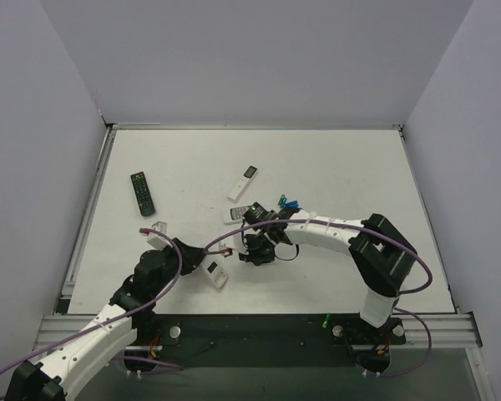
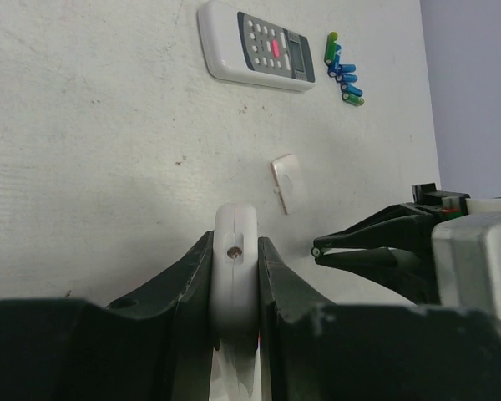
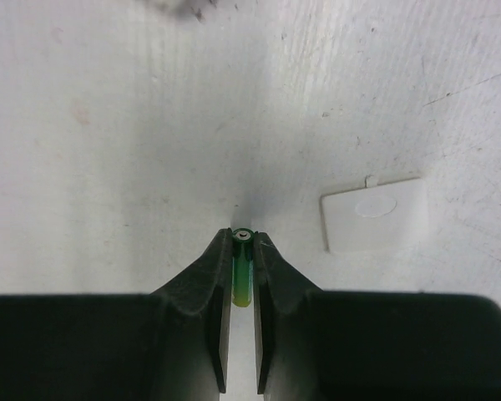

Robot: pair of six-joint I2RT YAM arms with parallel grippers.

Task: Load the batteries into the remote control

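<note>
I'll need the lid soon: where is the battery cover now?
In the right wrist view, the battery cover lies flat on the table, toward the picture's right, near the right gripper.

Four remotes: one black remote point(image 1: 143, 193), one slim white remote point(image 1: 242, 183), one keypad remote point(image 2: 259, 46), one held remote point(image 2: 235, 276). Batteries: about six in a loose pile point(image 2: 344, 73), plus two green batteries point(image 3: 241, 280). One cover point(image 3: 374, 213).
</note>
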